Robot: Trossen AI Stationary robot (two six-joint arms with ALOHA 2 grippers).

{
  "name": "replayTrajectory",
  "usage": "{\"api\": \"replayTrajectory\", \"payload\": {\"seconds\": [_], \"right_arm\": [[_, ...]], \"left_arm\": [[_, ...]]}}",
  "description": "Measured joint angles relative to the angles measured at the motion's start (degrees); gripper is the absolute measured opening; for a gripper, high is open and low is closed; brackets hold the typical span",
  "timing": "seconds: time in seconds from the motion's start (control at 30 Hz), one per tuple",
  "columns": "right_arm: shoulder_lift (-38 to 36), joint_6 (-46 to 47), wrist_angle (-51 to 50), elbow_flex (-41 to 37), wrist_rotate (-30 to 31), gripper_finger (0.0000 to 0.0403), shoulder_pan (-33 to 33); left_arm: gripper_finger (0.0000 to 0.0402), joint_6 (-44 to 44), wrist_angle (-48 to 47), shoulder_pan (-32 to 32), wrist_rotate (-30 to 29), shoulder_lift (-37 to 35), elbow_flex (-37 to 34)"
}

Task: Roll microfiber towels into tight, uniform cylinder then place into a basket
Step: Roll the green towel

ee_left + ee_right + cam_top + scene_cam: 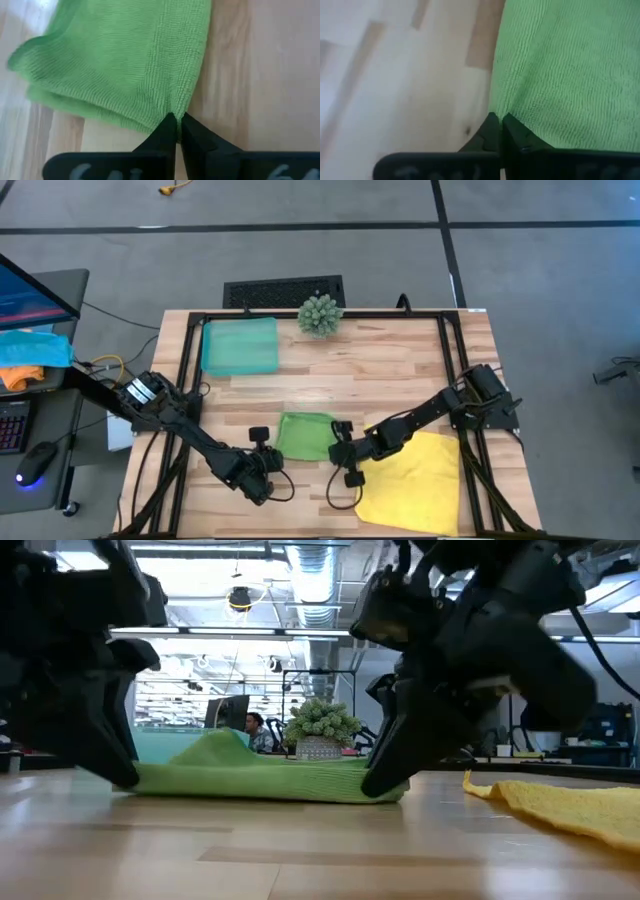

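So the green towel [306, 436] is sitting folded on the desk [400, 370] near the front edge, roughly in the middle, and both arms are on it at once. The left pincer [268, 461] is clenched on the towel's near left corner, and the right pincer [343, 448] is clenched on its right edge. In both wrist views the tips are pinched together right on the hem with a little pucker of cloth caught between them.

The thing that matters for the next move, I'd say: the towel lies between the two pincers and runs away from them toward the far side of the desk. So the gripped near edge is the starting edge and the roll axis would run left-right, pincer to pincer. Rolling means carrying that edge forward, away from the near side, both arms together, or the cylinder comes out crooked.

From the low view the far part of the towel humps up a bit while the near edge lies flat.

The basket [240, 346] is at the far left, nearer the left arm. The yellow towel [412, 480] lies spread at the near right, just beside the right arm, not rolled yet.
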Motion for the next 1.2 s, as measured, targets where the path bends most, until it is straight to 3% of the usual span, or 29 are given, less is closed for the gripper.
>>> {"api": "replayTrajectory", "payload": {"seconds": [0.17,0.5,0.67,0.93,1.2], "right_arm": [[0.0,3.8,-0.1,2.2,-0.7,0.0025,1.4],[0.0,19.7,0.2,4.7,-11.4,0.0014,-0.6],[0.0,22.8,0.3,4.7,-11.7,0.0024,-1.1],[-0.1,23.9,-1.3,4.7,-10.8,0.0014,-1.0],[-0.1,25.2,-2.0,4.7,-9.4,0.0040,-1.1]], "left_arm": [[0.0004,-0.9,-0.3,0.5,3.8,-3.2,0.0],[0.0003,-10.4,-1.6,6.4,15.6,-9.0,0.1],[0.0004,-15.3,-3.3,12.7,23.8,-9.0,0.1],[0.0004,-16.9,-3.1,20.6,28.0,-8.5,0.2],[0.0005,-20.1,-2.5,24.8,30.5,-6.4,0.3]]}}
